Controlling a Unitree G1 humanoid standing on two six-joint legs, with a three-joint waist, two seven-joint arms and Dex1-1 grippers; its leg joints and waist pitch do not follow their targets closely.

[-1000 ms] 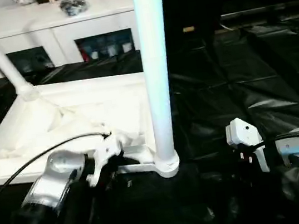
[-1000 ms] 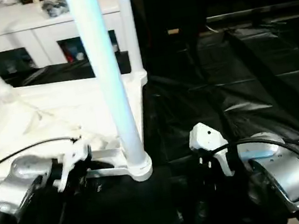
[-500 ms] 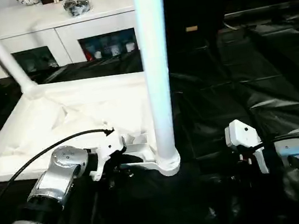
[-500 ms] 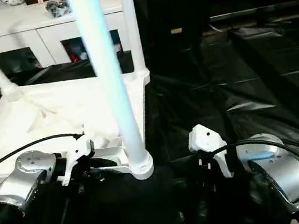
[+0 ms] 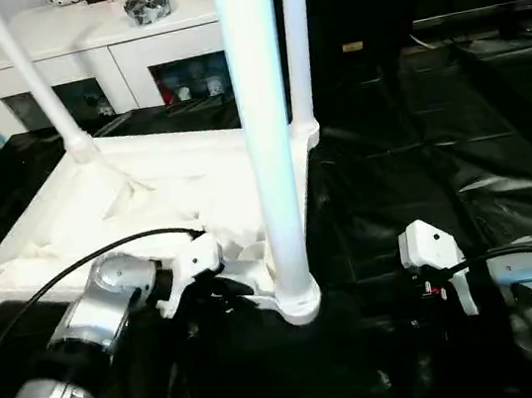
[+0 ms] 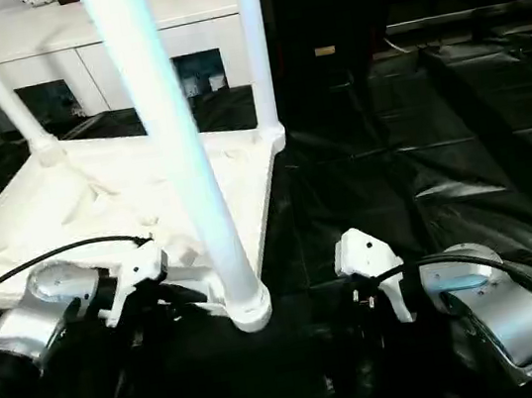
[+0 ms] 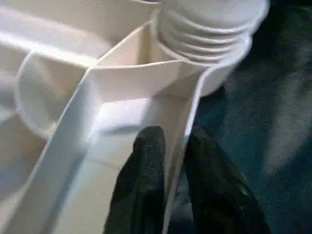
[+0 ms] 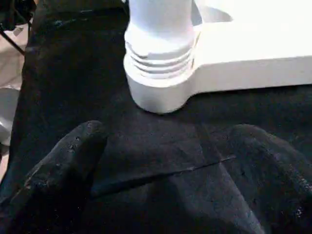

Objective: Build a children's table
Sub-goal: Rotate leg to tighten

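A: Tabletop (image 5: 161,200)?
B: Upside down on black sheeting (image 5: 420,156), legs (image 5: 266,129) upright in the sockets.
A: Grippers?
B: Left gripper (image 7: 170,170) pinches the near rim; right gripper (image 8: 161,161) spread wide, beside the near corner socket (image 8: 158,90).

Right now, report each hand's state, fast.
Left hand: closed on the tabletop rim beside the near corner leg.
Right hand: open, holding nothing, on the black sheet facing that leg's socket.
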